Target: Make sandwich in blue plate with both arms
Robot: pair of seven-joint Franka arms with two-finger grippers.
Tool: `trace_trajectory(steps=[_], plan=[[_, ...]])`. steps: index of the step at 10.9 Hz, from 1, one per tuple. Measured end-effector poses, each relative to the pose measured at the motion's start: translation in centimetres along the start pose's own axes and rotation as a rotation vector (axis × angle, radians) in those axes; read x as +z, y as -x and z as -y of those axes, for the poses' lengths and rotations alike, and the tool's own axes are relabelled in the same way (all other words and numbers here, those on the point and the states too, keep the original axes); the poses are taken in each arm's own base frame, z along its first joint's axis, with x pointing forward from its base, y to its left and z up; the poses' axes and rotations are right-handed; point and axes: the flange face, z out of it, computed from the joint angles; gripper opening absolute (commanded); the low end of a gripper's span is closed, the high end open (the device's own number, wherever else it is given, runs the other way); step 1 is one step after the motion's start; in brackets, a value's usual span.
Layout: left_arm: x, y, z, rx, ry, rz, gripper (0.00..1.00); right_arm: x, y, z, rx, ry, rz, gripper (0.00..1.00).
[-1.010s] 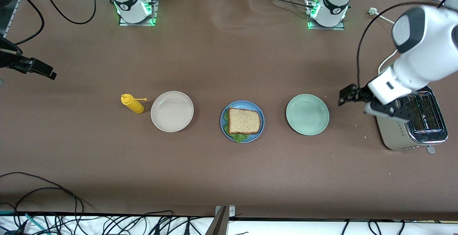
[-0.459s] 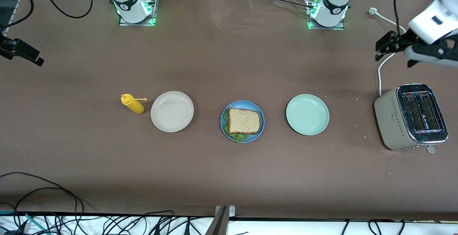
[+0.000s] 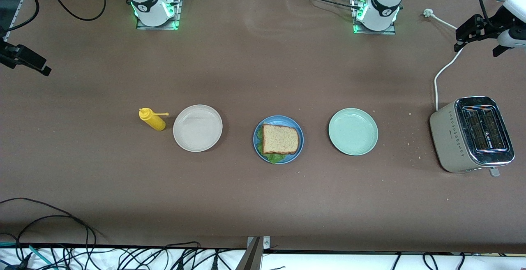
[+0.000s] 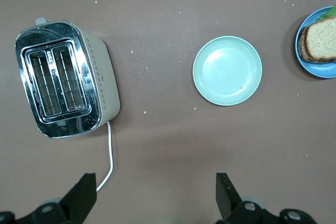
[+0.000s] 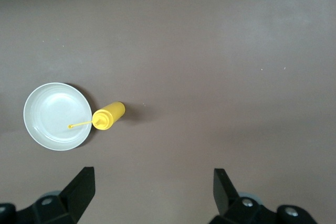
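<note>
Since both tools are drawn up and away from the food, the risks I see from here are small but real. My left tool [image 3: 478, 35] hangs empty with its fingers [image 4: 81, 196] spread wide over the tabletop [image 3: 263, 204] at the left arm's end, above the white power cord [image 3: 441, 75]; the toaster [image 4: 65, 80] and the pale green plate [image 4: 227, 70] lie below and ahead of it in its wrist view. My right tool [image 3: 26, 58] is likewise spread apart and empty over the right arm's end, with the yellow mustard bottle [image 5: 108, 115] and the beige-white plate [image 5: 56, 116] just beside each other under its camera.

The sandwich [image 3: 280, 139] sits in the blue plate [image 3: 299, 129], well apart from both tools, top slice on, lettuce [image 3: 273, 157] poking out at the edge. I judge the task essentially finished.

What could spoil it: if I bring the left tool down here, an open finger could snag the cord and drag the toaster. A low sweep by the right tool could tip the bottle, which stands upright and looks easy to topple. The top slice looks slightly askew, so any nudge to the plate might slide it off.
</note>
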Motion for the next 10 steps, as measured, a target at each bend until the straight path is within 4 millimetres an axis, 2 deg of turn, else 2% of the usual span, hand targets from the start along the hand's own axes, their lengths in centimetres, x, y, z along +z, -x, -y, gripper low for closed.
trace_trajectory(steps=[2,6,10], plan=[[-0.2,-0.3,-0.1,0.001,-0.001,-0.005,1.0,0.1,0.1,0.0,-0.002,0.003,0.015,1.0],[-0.5,-2.0,-0.1,0.003,-0.006,-0.011,1.0,0.1,0.2,0.0,-0.032,0.005,0.025,1.0],[-0.5,-2.1,-0.1,0.004,-0.006,-0.009,1.0,0.1,0.2,0.0,-0.033,0.005,0.025,1.0]])
